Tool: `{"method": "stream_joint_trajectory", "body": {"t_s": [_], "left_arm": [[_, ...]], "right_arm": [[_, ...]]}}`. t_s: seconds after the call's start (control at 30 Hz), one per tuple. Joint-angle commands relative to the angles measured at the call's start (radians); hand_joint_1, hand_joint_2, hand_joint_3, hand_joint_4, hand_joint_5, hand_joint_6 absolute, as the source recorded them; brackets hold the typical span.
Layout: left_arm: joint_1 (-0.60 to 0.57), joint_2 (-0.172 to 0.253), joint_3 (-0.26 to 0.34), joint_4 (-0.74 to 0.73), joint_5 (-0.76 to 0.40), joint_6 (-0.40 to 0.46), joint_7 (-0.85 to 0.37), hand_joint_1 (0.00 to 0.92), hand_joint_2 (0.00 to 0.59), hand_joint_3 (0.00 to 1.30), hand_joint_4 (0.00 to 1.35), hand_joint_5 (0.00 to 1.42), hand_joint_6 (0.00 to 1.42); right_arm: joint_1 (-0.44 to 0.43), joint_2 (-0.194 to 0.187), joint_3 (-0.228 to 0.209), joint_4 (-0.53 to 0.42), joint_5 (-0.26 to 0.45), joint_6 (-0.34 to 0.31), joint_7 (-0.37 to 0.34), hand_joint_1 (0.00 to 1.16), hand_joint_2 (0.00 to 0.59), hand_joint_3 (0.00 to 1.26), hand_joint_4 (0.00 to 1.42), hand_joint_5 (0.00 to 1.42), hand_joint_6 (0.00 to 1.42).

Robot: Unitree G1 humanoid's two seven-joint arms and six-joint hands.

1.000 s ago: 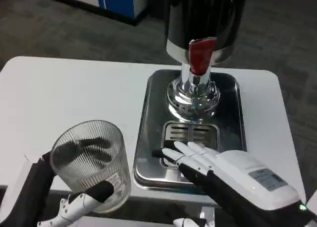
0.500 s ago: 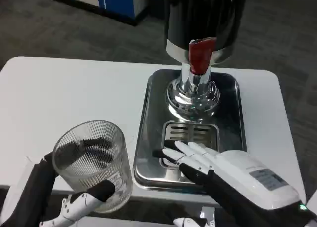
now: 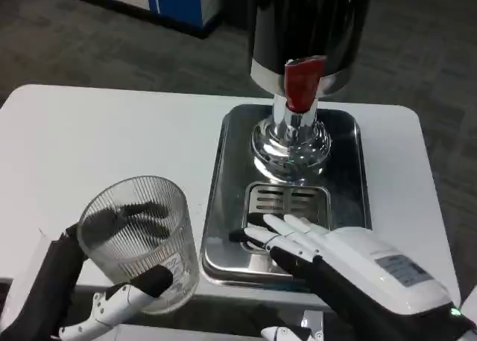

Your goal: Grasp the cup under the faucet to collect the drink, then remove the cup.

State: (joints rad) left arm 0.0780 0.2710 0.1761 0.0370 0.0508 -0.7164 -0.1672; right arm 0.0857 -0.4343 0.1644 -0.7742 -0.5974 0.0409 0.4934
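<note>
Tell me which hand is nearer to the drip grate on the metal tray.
Right. The right hand lies with its fingers over the near edge of the drip grate. The left hand holds the ribbed cup off to the tray's left, apart from the grate.

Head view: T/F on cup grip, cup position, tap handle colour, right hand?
1. The left hand holds the clear ribbed glass cup. True.
2. The cup stands on the slotted drain grate under the faucet. False: it is left of the steel drip tray, at the white table's near edge.
3. The dispenser's tap handle is red. True.
4. The right hand grips the tap handle. False: it lies over the tray's near part, holding nothing.
</note>
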Motion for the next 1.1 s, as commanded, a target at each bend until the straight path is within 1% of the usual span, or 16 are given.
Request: {"method": "stream_joint_trajectory", "body": {"t_s": [0.03,0.23,0.33,0.5,0.63,0.9,1.1], "left_arm": [[-0.039,0.017,0.008,0.04,0.008,-0.003,0.015,0.366,0.207,0.61,0.56,0.61,0.46],[-0.099,0.04,0.011,0.109,0.025,-0.005,0.021,0.366,0.207,0.61,0.56,0.61,0.46],[-0.154,0.057,0.004,0.161,0.05,-0.01,0.023,0.366,0.207,0.61,0.56,0.61,0.46],[-0.261,0.077,-0.02,0.256,0.095,-0.016,0.031,0.366,0.207,0.61,0.56,0.61,0.46],[-0.359,0.083,-0.047,0.358,0.118,-0.018,0.038,0.365,0.206,0.61,0.56,0.61,0.46],[-0.544,0.111,-0.104,0.624,0.155,-0.053,0.03,0.361,0.203,0.61,0.56,0.61,0.46],[-0.622,0.126,-0.154,0.734,0.169,-0.073,0.019,0.35,0.207,0.61,0.55,0.61,0.45]], "right_arm": [[0.001,0.014,0.001,0.003,0.006,0.021,0.0,0.4,0.47,0.13,0.05,0.0,0.0],[0.007,0.03,-0.001,0.007,-0.001,0.031,-0.009,0.4,0.47,0.15,0.09,0.01,0.0],[0.008,0.037,-0.008,0.009,-0.004,0.039,-0.012,0.41,0.462,0.15,0.1,0.03,0.0],[0.007,0.036,-0.018,0.011,0.001,0.045,-0.013,0.41,0.454,0.16,0.12,0.04,0.01],[0.013,0.033,-0.034,0.006,0.007,0.045,-0.014,0.41,0.448,0.17,0.12,0.04,0.02],[0.033,0.031,-0.06,-0.009,0.019,0.045,-0.017,0.41,0.447,0.17,0.12,0.05,0.02],[0.049,0.033,-0.068,-0.021,0.028,0.046,-0.018,0.41,0.447,0.18,0.12,0.05,0.02]]}}
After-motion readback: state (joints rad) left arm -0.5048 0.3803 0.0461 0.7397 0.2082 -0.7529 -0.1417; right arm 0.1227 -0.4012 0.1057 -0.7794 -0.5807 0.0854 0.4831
